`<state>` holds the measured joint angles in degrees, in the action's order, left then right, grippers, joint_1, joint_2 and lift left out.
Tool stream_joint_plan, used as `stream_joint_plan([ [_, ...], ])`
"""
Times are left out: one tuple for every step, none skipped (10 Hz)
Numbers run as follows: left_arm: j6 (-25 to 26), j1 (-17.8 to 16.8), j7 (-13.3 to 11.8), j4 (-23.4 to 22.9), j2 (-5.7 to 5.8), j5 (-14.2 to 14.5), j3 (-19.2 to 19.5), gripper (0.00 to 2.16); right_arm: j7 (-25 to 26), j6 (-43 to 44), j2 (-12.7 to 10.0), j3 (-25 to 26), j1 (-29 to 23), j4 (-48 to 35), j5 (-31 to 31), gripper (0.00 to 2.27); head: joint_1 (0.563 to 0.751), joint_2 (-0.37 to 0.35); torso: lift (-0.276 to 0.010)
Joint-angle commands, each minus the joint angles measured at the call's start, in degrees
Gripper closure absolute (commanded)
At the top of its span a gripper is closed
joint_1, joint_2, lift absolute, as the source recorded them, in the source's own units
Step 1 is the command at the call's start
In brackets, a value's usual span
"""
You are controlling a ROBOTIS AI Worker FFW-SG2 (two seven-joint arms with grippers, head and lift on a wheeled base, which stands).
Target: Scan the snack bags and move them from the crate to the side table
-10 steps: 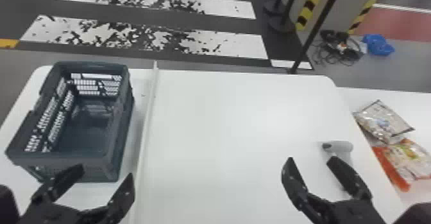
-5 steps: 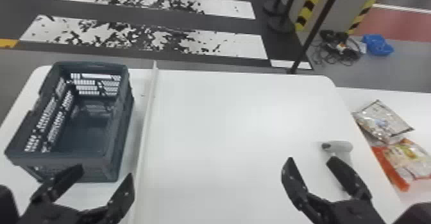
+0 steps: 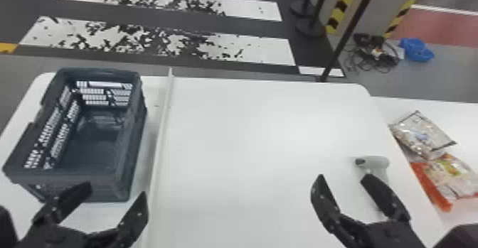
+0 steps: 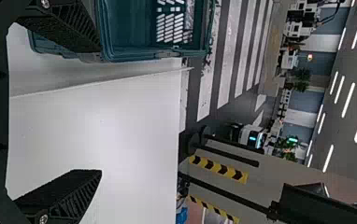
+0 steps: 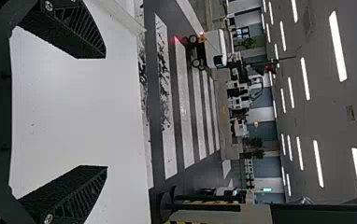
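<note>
Jaws spread wide on both arms. Left gripper (image 3: 115, 190) hung at the near end of the grey-blue crate (image 3: 69, 179), one tip in front of its near wall in the head view, the other off to its right. Right gripper (image 3: 343, 177) was over the right part of the white table (image 3: 256, 133), one tip near a pale handheld scanner (image 3: 378, 162); contact could not be told. Snack bags, two seen, lay on the side table (image 3: 458, 114), to the robot's right: a silvery bag (image 3: 421, 135) farther out, an orange bag (image 3: 451, 176) nearer, the pair meeting at their edges. Crate sat upright at the left of the table, open side up, long side running away from the robot. Just right of it ran a thin white strip (image 3: 162, 137). Floor beyond: painted crosswalk (image 3: 263, 48), tangled cables (image 3: 377, 57), and a blue item (image 3: 416, 50) beside them.
</note>
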<state>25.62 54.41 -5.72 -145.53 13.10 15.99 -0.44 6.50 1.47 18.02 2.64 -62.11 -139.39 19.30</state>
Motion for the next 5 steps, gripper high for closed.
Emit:
stream_joint_plan([
  [0.0,-0.01,0.0,0.07,0.0,0.0,0.0,0.07,0.0,-0.02,0.0,0.0,-0.03,0.0,0.3,0.08,0.695,-0.166,-0.087],
  [0.35,-0.01,0.0,-0.02,0.0,0.0,0.0,0.07,0.0,-0.02,0.0,0.0,-0.03,0.0,0.3,0.08,0.695,-0.166,-0.087],
  [0.53,-0.01,0.0,-0.02,0.0,0.0,0.0,0.07,0.0,0.15,0.0,0.0,-0.03,0.0,0.3,0.08,0.695,-0.166,-0.087],
  [0.35,-0.01,0.0,0.07,0.0,0.0,0.0,0.07,0.0,0.15,0.0,0.0,-0.03,0.0,0.38,0.08,0.695,-0.167,-0.087],
  [0.53,0.08,0.0,0.07,0.0,0.0,0.0,0.07,0.0,-0.02,0.0,0.09,-0.03,0.0,0.47,0.08,0.695,-0.167,-0.087],
])
